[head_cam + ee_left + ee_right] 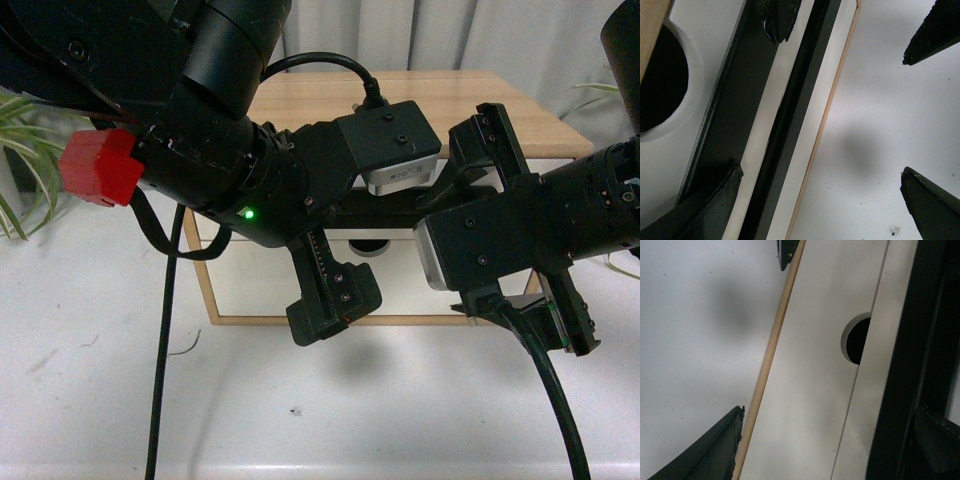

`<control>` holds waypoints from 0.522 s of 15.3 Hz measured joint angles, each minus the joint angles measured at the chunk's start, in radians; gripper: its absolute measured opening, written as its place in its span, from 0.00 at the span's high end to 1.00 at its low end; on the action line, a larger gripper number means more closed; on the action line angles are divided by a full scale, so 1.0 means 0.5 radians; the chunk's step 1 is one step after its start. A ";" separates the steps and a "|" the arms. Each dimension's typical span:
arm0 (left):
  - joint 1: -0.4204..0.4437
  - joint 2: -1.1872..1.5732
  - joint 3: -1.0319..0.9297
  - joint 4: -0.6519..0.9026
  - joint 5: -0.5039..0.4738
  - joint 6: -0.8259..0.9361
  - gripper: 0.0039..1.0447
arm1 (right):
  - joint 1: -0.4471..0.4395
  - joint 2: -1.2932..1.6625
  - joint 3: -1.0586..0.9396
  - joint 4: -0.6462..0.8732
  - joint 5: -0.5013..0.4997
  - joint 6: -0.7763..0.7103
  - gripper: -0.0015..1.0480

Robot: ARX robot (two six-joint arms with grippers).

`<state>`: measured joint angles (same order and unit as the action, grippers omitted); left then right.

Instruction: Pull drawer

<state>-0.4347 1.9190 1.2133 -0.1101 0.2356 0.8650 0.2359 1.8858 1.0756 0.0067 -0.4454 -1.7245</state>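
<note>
The drawer is the upper white front of a small wooden cabinet, mostly hidden behind my arms. A stretch of its black bar handle shows between them. In the left wrist view the drawer's notch is a dark half-circle beside the handle. My left gripper is open close to the front, one finger overlapping the bar. My right gripper is open too, spanning the lower front. One of its fingers lies over the black handle.
Below the drawer is a plain white front with its own notch. The cabinet stands on a white table. Black cables hang from both arms. Plant leaves flank the cabinet.
</note>
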 joint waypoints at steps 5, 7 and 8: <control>0.000 0.044 -0.004 0.039 0.018 0.001 0.06 | -0.032 0.078 0.001 0.013 0.031 0.016 0.06; -0.001 0.047 -0.011 0.050 0.026 0.000 0.06 | -0.045 0.087 0.001 0.014 0.030 0.015 0.06; -0.005 0.047 -0.014 0.053 0.027 0.000 0.06 | -0.046 0.087 0.000 0.005 0.030 0.017 0.06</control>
<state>-0.4370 1.9423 1.2064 -0.0834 0.2489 0.8650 0.2131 1.9293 1.0756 0.0090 -0.4305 -1.7161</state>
